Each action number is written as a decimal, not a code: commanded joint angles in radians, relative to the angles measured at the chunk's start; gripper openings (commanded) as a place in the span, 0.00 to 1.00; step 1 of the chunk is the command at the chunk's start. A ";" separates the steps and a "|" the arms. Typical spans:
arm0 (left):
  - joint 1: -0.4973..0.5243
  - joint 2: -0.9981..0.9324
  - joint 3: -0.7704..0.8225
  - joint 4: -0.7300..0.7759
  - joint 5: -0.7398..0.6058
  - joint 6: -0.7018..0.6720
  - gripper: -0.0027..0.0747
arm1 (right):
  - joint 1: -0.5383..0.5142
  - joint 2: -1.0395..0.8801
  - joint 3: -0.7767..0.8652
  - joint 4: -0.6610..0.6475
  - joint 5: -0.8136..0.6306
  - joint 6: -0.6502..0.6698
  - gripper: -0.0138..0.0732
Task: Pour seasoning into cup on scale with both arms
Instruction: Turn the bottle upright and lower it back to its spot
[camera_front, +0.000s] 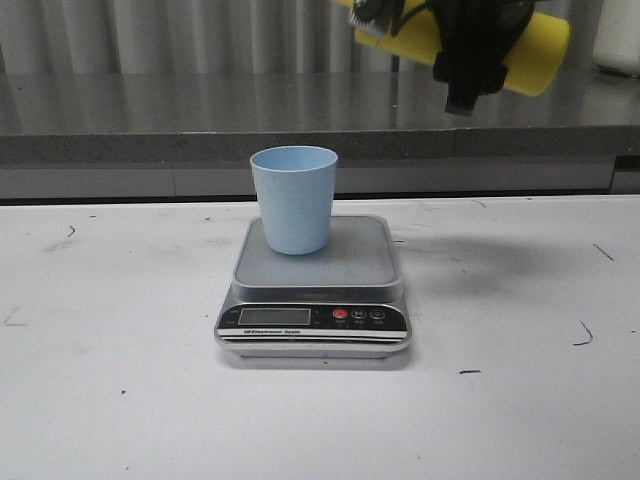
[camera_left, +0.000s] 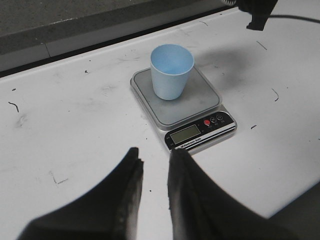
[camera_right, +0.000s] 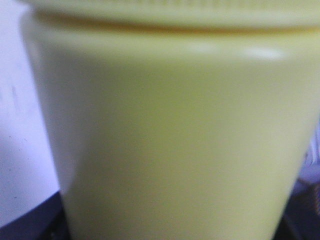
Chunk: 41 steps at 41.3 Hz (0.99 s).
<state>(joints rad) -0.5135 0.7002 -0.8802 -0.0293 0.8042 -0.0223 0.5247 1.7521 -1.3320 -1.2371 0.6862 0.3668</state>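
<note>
The light blue cup (camera_front: 294, 198) stands upright on the steel platform of the silver scale (camera_front: 355, 262) in the middle of the table. Both also show in the left wrist view: the cup (camera_left: 171, 71) and the scale (camera_left: 205, 97). My right gripper (camera_front: 470, 55) is shut on the yellow seasoning bottle (camera_front: 535, 52) and holds it almost level, high above and to the right of the cup. The bottle (camera_right: 170, 135) fills the right wrist view; its nozzle is hidden. My left gripper (camera_left: 155, 159) is open and empty, above the table in front of the scale.
A grey counter ledge (camera_front: 150, 120) runs along the back of the white table (camera_front: 110, 400). A white container (camera_front: 617, 35) stands at the far right on that ledge. The table top has small dark scuff marks.
</note>
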 joint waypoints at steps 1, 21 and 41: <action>-0.007 -0.003 -0.026 -0.009 -0.074 -0.001 0.21 | -0.024 -0.103 -0.033 0.031 0.060 0.106 0.55; -0.007 -0.003 -0.026 -0.009 -0.074 -0.001 0.21 | -0.326 -0.295 0.369 0.379 -0.639 0.191 0.55; -0.007 -0.003 -0.026 -0.009 -0.074 -0.001 0.21 | -0.566 -0.122 0.649 0.639 -1.409 -0.028 0.55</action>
<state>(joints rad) -0.5135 0.7002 -0.8802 -0.0293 0.8042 -0.0223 -0.0298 1.6333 -0.6686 -0.6916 -0.5233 0.4320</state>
